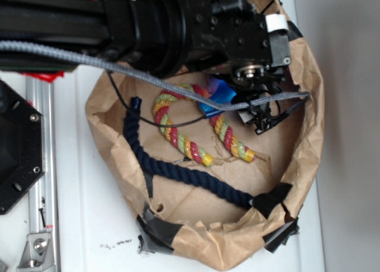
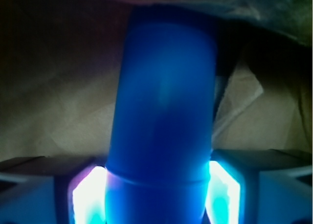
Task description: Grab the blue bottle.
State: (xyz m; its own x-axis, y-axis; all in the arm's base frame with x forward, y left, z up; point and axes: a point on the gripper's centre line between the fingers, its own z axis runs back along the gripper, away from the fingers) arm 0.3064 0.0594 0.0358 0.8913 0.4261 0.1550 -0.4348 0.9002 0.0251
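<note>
Now fingers (image 2: pixel 88 194) sit on either side of the blue bottle (image 2: pixel 164 121), pressed against its body, holding it inside the paper-lined basket (image 1: pixel 309 159).

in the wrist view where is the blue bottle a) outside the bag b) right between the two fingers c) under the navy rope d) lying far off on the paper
b, the blue bottle fills the centre of the wrist view, with a finger lit blue close on each side of its lower body.
</note>
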